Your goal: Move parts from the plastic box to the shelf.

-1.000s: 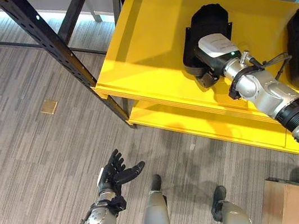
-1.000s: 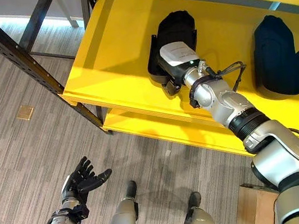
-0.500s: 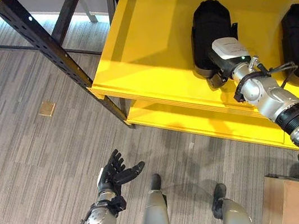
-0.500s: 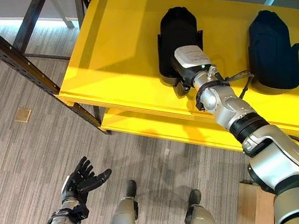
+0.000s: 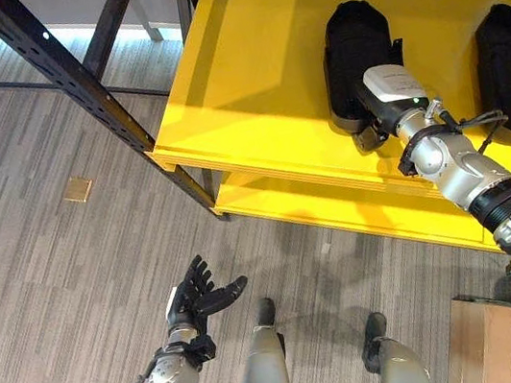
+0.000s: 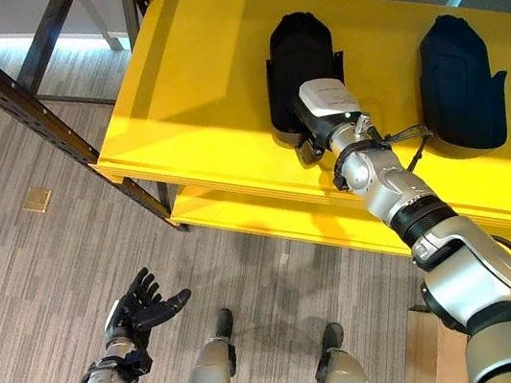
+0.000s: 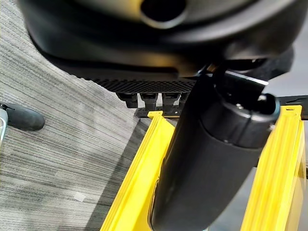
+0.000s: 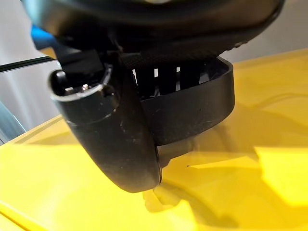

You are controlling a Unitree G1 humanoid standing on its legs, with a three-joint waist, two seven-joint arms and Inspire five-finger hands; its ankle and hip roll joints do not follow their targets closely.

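Observation:
A black moulded part [image 5: 357,54] lies on the yellow shelf [image 5: 249,86], its long side pointing toward the back. My right hand [image 5: 387,98] rests on its near end. In the right wrist view the thumb [image 8: 120,139] and the fingers [image 8: 163,77] close on the part's rim [image 8: 202,108]. A second black part [image 6: 457,82] lies further right on the same shelf, apart from the hand. My left hand [image 5: 195,298] hangs low over the floor, open and holding nothing.
A black perforated upright [image 5: 84,92] stands at the shelf's left corner. A lower yellow shelf [image 5: 337,213] juts out beneath. A cardboard box [image 5: 484,345] sits at the bottom right. A small tan square [image 5: 77,189] lies on the grey floor.
With my right hand on it, the black part has turned from slanted to straight on the shelf and sits a little closer to the second part. The left hand has not moved.

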